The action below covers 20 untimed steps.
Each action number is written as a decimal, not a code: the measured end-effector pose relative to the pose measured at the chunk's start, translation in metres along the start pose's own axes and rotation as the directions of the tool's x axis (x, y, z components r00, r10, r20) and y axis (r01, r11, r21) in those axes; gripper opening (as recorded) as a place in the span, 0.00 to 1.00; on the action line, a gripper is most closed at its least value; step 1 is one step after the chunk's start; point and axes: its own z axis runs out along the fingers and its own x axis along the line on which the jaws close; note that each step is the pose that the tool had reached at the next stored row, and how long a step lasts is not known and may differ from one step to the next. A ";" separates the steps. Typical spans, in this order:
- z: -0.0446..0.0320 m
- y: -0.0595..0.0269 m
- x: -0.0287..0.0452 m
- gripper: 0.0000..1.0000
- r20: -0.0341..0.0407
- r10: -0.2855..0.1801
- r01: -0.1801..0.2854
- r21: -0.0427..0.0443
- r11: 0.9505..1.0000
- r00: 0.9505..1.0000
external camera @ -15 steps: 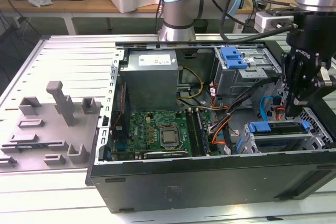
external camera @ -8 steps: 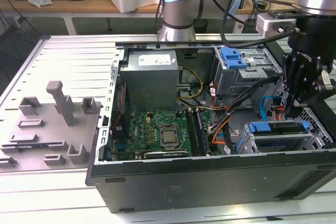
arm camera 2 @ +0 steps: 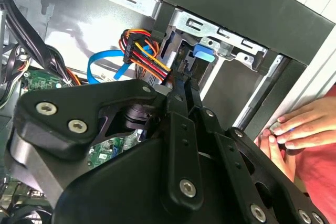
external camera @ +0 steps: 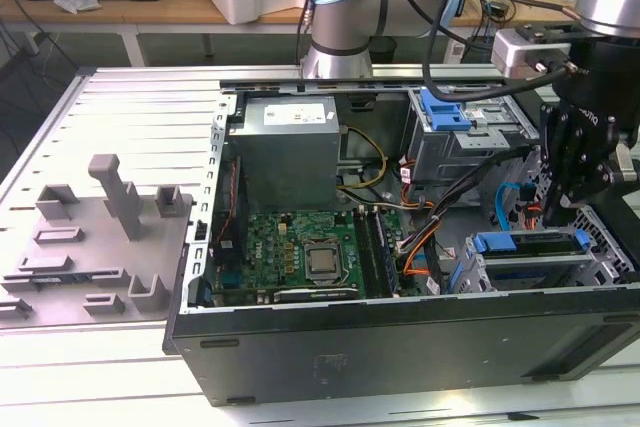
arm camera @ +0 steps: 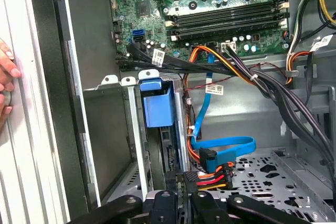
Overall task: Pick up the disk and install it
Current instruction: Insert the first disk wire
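disk seated in the drive bay, closed jaws just beside it.

A robotics lab: opened computer case on slotted metal table.

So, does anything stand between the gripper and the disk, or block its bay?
Nothing visible does. The disk already sits in the bay, with the gripper close to it. The power plug and blue cable lie beside the gripper, not between.
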 end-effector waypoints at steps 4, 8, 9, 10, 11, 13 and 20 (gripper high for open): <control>0.0000 0.0000 0.0003 0.17 0.000 0.000 0.000 0.000 1.000 1.000; 0.0004 -0.0002 0.0021 0.17 0.000 -0.001 0.001 -0.009 1.000 1.000; 0.0005 -0.0003 0.0026 0.17 0.000 -0.002 0.002 -0.010 1.000 1.000; 0.0006 -0.0004 0.0033 0.17 0.001 -0.002 0.002 -0.012 1.000 1.000; 0.0006 -0.0005 0.0038 0.17 0.001 -0.002 0.002 -0.014 1.000 1.000; 0.0009 -0.0011 0.0051 0.17 0.003 -0.003 0.003 -0.018 1.000 1.000; 0.0023 -0.0044 0.0080 0.17 0.010 -0.004 0.004 -0.031 1.000 1.000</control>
